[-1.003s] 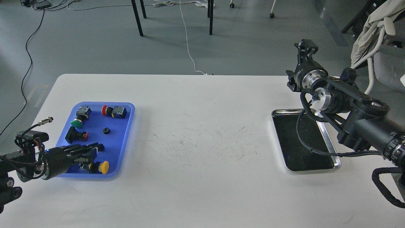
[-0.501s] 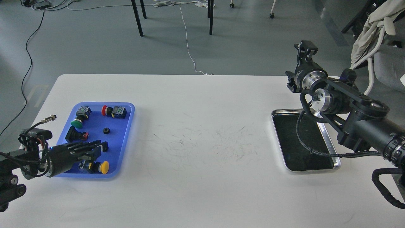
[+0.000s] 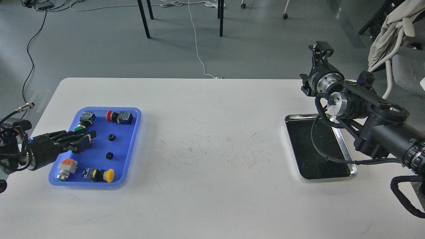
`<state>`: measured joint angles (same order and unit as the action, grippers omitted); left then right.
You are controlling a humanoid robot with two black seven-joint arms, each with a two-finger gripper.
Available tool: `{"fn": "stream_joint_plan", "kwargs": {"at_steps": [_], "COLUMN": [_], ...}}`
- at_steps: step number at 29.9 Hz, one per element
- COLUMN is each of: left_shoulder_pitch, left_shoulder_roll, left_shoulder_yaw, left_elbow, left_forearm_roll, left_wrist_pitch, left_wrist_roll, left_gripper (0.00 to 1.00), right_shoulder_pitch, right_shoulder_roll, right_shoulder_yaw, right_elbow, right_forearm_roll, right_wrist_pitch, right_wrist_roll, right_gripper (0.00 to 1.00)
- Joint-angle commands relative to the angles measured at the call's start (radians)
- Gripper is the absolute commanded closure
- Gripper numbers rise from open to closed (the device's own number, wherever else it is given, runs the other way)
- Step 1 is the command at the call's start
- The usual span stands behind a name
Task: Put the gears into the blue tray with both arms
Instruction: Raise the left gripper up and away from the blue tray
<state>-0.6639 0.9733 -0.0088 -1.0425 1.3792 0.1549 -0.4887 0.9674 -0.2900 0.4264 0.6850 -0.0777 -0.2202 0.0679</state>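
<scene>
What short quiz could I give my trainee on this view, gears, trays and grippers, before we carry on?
1. True or false: both gears lie inside the blue tray.
2. The metal tray on the right holds: A) a gear, B) a switch, C) nothing that shows.
3. Fill in: the left gripper hangs over the ___ tray, while the right gripper is raised beyond the table's far edge.

Key: 1 true; 2 C; 3 blue.
</scene>
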Motion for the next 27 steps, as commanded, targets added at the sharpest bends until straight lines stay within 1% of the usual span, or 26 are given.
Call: {"fn": "stream_joint_plan", "kwargs": {"at_steps": [1,3,6,10,12,13,14,16,17,21,23,27], "left_shoulder_pitch": [0.007,0.007,0.007,0.004,0.006,0.006,0.006,0.006,0.007,0.0,-0.006,-0.028], "left_shoulder_roll": [0.01,0.03,0.035,0.042,0.042,0.042,0.044,0.045,0.048,0.05,0.05,0.041], "left_shoulder_yaw": [0.0,-0.002,-0.005,-0.011,-0.037,-0.049,-0.063,-0.097,-0.123,-0.157,-0.161,-0.198], "left_elbow": [-0.045,-0.071,-0.068,-0.068,-0.068,-0.068,-0.068,-0.068,-0.067,-0.062,-0.062,-0.051], "left_forearm_roll": [-0.017,-0.076,-0.207,-0.298,-0.347,-0.368,-0.394,-0.455,-0.5,-0.584,-0.601,-0.653], "left_wrist_pitch": [-0.001,0.0,-0.006,-0.008,-0.008,-0.009,-0.011,-0.012,-0.012,-0.032,-0.046,-0.061], "left_wrist_roll": [0.0,0.0,0.0,0.0,0.0,0.0,0.0,0.0,0.0,0.0,0.0,0.0], "left_gripper": [0.56,0.52,0.43,0.39,0.37,0.34,0.25,0.18,0.11,0.07,0.02,0.02], "right_shoulder_pitch": [-0.001,0.001,-0.002,-0.002,-0.002,-0.002,-0.002,-0.002,-0.002,-0.025,-0.039,-0.055], "right_shoulder_roll": [0.0,0.0,-0.008,-0.028,-0.035,-0.04,-0.044,-0.058,-0.064,-0.074,-0.074,-0.069], "right_shoulder_yaw": [-0.008,-0.012,-0.011,-0.005,-0.002,0.0,0.002,0.017,0.031,0.077,0.107,0.117], "right_elbow": [-0.004,-0.002,-0.001,0.001,0.002,0.002,0.004,0.007,0.01,0.037,0.056,0.064], "right_forearm_roll": [0.0,0.001,0.003,0.004,0.004,0.004,0.006,0.013,0.016,0.018,0.019,0.021], "right_wrist_pitch": [-0.002,-0.004,-0.004,-0.001,0.001,0.002,0.002,0.002,0.004,0.005,0.004,0.005], "right_wrist_roll": [0.0,0.0,0.0,0.0,0.0,0.0,0.0,-0.003,-0.003,-0.005,-0.008,-0.01], "right_gripper": [0.03,0.03,0.02,0.01,0.01,0.01,0.02,0.02,0.02,0.02,0.02,0.01]}}
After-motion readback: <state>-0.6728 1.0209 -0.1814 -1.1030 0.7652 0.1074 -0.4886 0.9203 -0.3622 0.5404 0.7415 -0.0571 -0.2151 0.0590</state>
